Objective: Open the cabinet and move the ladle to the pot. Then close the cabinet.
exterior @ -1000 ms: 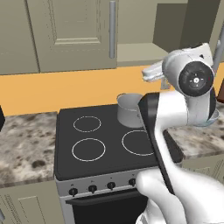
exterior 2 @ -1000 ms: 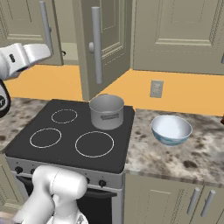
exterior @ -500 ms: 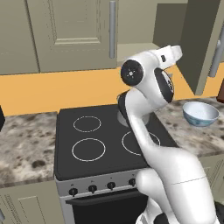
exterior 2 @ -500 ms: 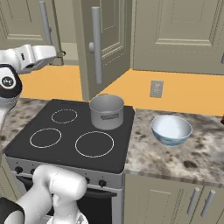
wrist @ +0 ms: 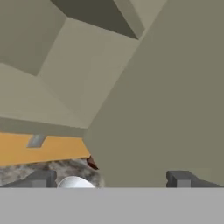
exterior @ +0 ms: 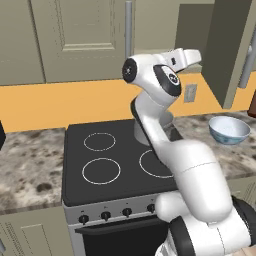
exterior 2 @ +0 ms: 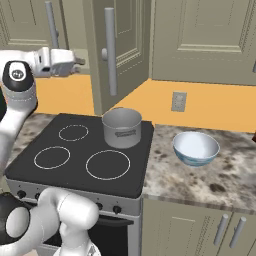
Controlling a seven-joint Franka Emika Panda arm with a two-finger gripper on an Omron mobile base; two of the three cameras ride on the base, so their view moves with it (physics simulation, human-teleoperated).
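The cabinet has its right door [exterior: 224, 55] swung open, silver bar handle [exterior 2: 110, 50] facing out, while the left door [exterior: 80, 35] stays closed. My gripper [exterior 2: 79, 62] is held high over the stove, just left of the open door, and points at the cabinet opening. In the hand view its fingertips [wrist: 41, 179] stand wide apart, open and empty, with the door's inner face [wrist: 166, 87] to the right and the shadowed cabinet interior [wrist: 65, 65] to the left. The grey pot [exterior 2: 121, 127] sits on the stove's back right corner. The ladle is out of view.
A black stove top [exterior 2: 80, 155] with several ring burners lies below the arm. A pale-blue and white bowl [exterior 2: 196, 147] rests on the speckled counter [exterior 2: 210, 180] right of the stove. An outlet [exterior 2: 178, 101] is on the orange wall.
The arm's upper links have swung round from the right toward the middle of the left base view. The gripper has edged slightly toward the open cabinet. Door, pot and bowl have not moved.
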